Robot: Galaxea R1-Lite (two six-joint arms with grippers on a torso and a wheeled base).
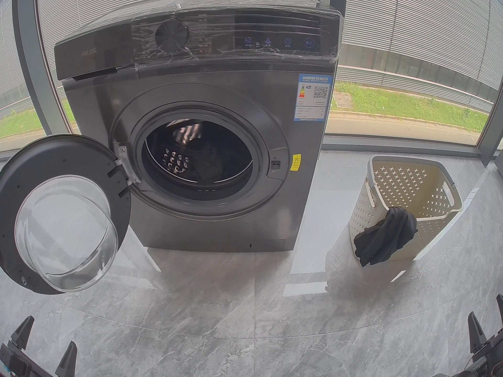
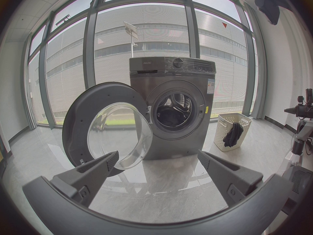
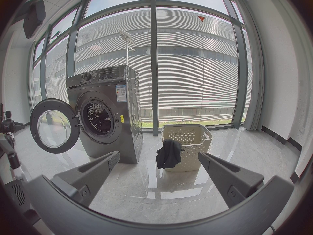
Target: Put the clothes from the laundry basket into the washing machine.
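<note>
A grey front-loading washing machine (image 1: pixel 209 147) stands ahead with its round door (image 1: pixel 57 213) swung open to the left; something dark lies in the drum (image 1: pixel 196 158). To its right a cream laundry basket (image 1: pixel 419 184) sits on the floor, a black garment (image 1: pixel 385 236) draped over its near rim. My left gripper (image 1: pixel 44 349) is low at the front left, open and holding nothing. Low at the front right, my right gripper (image 1: pixel 487 323) is open with nothing in it. Both grippers are well short of the basket and the machine. The wrist views show the left gripper (image 2: pixel 158 159) and the right gripper (image 3: pixel 158 159) with fingers wide apart.
Grey marble floor (image 1: pixel 251 310) stretches between me and the machine. Tall windows (image 1: pixel 419 37) run behind the machine and basket. The open door juts out over the floor at the left. A camera stand (image 2: pixel 301 121) is at the room's side.
</note>
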